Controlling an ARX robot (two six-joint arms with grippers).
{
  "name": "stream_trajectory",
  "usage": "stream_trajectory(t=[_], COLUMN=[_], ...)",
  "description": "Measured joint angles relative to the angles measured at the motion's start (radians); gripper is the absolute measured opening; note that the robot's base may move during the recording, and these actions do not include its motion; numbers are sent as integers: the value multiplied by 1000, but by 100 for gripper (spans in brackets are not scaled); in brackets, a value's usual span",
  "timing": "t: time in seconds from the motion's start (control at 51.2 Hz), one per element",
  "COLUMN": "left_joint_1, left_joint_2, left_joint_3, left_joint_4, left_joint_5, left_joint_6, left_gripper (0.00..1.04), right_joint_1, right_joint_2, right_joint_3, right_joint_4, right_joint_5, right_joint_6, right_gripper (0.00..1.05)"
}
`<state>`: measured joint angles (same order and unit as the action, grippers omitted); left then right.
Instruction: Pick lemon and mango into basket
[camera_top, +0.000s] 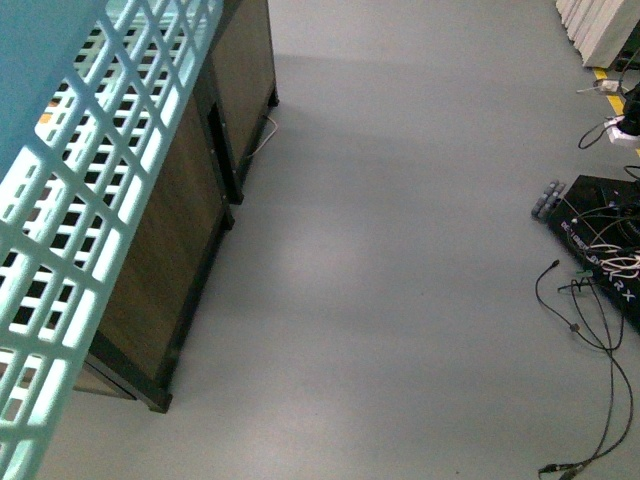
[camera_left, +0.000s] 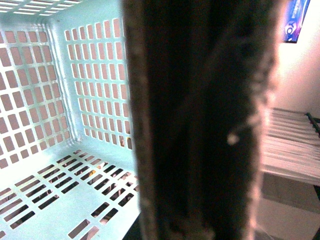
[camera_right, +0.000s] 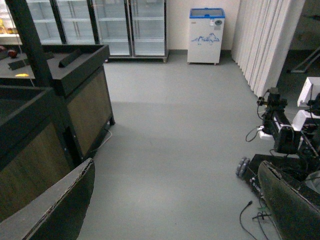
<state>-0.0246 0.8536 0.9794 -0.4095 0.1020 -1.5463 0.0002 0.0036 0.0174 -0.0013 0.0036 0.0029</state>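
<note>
The aqua-blue basket (camera_top: 90, 200) is held up close to the front camera, its slotted wall filling the left of that view. In the left wrist view I look into its inside (camera_left: 50, 100), which holds nothing I can see. My left gripper (camera_left: 190, 200) is shut on the basket; one dark finger pad (camera_left: 200, 125) fills the middle of that view. My right gripper (camera_right: 185, 200) is open and empty above the grey floor, its fingers (camera_right: 55, 205) wide apart. Bits of yellow fruit below show through the basket's slots.
A dark wood-panelled display stand (camera_top: 170, 250) runs along the left. A black wheeled base with loose cables (camera_top: 610, 250) lies on the floor at the right. Glass-door fridges (camera_right: 130, 25), a small chest freezer (camera_right: 206, 35) and white blinds (camera_right: 265, 40) stand far off.
</note>
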Motion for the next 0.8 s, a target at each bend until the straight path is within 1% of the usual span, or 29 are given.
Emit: stream_trajectory(t=[0.801], left_joint_1=[2], left_joint_2=[2], left_joint_3=[-1], left_joint_4=[-2], left_joint_5=[-3], left_joint_6=[10], left_gripper=[5], right_joint_1=[0], right_joint_2=[0], right_joint_3=[0], right_joint_4=[0], right_joint_5=[-3], right_joint_6=[0], right_gripper=[96])
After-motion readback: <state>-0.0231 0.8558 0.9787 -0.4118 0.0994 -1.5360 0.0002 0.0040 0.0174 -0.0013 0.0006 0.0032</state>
